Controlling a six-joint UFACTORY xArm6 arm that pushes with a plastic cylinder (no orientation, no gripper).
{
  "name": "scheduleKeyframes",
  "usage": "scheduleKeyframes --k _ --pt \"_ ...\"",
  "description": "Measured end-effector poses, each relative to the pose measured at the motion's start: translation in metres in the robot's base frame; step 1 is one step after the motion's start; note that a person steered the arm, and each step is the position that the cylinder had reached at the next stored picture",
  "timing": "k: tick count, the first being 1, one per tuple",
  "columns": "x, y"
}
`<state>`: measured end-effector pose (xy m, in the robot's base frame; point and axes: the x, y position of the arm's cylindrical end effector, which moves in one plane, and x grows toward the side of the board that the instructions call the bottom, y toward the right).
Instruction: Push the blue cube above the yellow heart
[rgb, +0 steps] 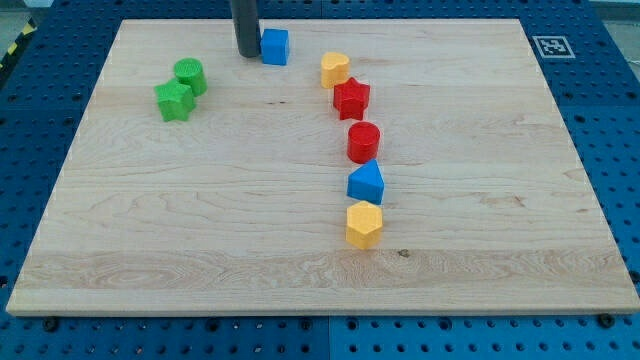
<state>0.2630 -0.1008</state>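
Note:
The blue cube (275, 46) sits near the view's top, left of centre. The yellow heart (335, 70) lies to its right and slightly lower, with a gap between them. My tip (246, 54) stands just left of the blue cube, touching or almost touching its left side. The dark rod rises out of the view's top edge.
A red star (351, 98) touches the yellow heart's lower right. Below it lie a red cylinder (363, 142), a blue triangular block (366, 184) and a yellow hexagon (364, 224). A green cylinder (189, 76) and green star (175, 101) sit at the left. The wooden board (500, 200) rests on a blue pegboard.

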Motion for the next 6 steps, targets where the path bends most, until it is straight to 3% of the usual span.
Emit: scheduleKeyframes --k 3,6 --pt "-0.003 0.061" --pt "-0.038 0.058"
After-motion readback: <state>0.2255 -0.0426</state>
